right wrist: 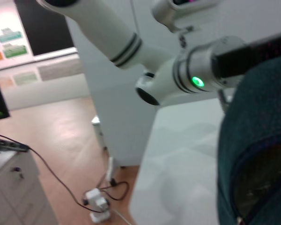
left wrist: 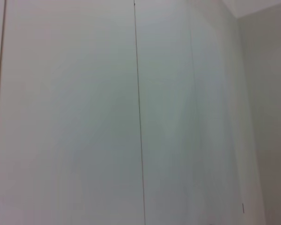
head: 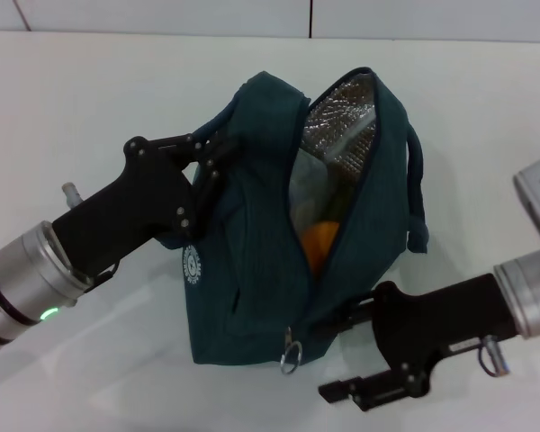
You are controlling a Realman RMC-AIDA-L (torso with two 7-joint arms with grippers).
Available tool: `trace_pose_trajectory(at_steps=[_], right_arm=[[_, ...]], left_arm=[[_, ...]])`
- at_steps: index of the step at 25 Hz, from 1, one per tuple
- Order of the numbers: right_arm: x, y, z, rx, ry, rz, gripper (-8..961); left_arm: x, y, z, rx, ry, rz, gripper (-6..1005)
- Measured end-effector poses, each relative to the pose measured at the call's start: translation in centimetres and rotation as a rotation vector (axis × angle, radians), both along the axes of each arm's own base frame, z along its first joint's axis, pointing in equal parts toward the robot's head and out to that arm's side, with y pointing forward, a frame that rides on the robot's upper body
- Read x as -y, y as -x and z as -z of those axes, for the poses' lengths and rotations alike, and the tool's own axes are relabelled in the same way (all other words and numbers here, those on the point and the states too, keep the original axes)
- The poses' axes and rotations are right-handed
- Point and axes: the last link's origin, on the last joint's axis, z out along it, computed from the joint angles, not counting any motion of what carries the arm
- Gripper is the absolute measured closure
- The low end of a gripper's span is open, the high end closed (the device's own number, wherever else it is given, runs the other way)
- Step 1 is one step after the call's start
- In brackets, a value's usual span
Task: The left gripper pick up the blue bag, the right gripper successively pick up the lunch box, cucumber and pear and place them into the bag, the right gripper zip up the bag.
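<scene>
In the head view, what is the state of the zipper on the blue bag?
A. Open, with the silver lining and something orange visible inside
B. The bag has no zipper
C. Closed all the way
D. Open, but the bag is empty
A: the blue bag gapes open along its zipper, showing silver lining and an orange item inside.

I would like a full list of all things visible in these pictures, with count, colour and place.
blue bag: one, dark teal-blue, upright on the table centre, zipper open, silver lining showing
pear: one, yellow-orange, inside the bag, partly hidden
zipper ring pull: one, metal, hanging at the bag's near lower end
table: one, white, under everything
left tool: one, black, against the bag's left side near its top
right tool: one, black, at the bag's near right end by the zipper
</scene>
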Motion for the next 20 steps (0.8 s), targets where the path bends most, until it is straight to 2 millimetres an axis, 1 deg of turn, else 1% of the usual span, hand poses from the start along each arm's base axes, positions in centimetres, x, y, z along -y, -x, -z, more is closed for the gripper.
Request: trace_pose_trajectory(at_steps=[3, 6, 9, 14, 20], right_arm=[[-0.7, 0.4, 0.5, -0.002, -0.051, 0.012, 302], [-1.4, 0.8, 0.4, -0.023, -0.098, 0.019, 303], [-1.9, 1.2, 0.3, -0.025, -0.108, 0.002, 303], [-1.7, 1.0, 0.6, 0.016, -0.077, 0.001, 303], [-1.0, 0.3, 1.0, 0.044, -0.043, 0.033, 319]], left_arm=[[0.1, 0.0, 0.0, 0.001, 0.001, -0.002, 965], [0.2, 0.1, 0.1, -0.002, -0.008, -0.005, 965], [0.3, 0.2, 0.2, -0.006, -0.016, -0.008, 965], [0.4, 0.2, 0.4, -0.001, -0.013, -0.011, 965], [0.4, 0.2, 0.4, 0.000, -0.013, -0.012, 965]])
